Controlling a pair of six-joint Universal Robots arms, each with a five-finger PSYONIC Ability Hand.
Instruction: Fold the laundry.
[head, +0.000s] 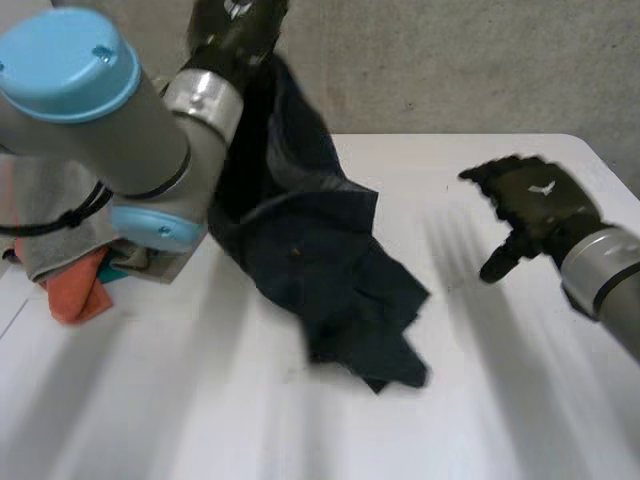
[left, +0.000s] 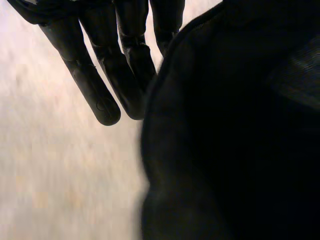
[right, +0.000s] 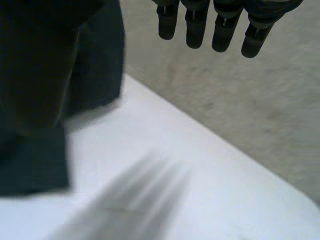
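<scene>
Dark cloth (head: 310, 250) hangs from the raised left hand (head: 238, 28), its lower end on the counter (head: 520, 400); grip cannot be told. Right hand (head: 535, 205) hovers beside the cloth, relaxed wide, empty.

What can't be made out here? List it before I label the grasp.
Left hand, its hold on the dark cloth: the head view's edge cuts the hand off; in the left wrist view the cloth itself covers the contact.
Clothes pile: mostly hidden behind the left arm, head view.
Dark cloth's garment type: bunched, and blurred at its low end, head view.
</scene>
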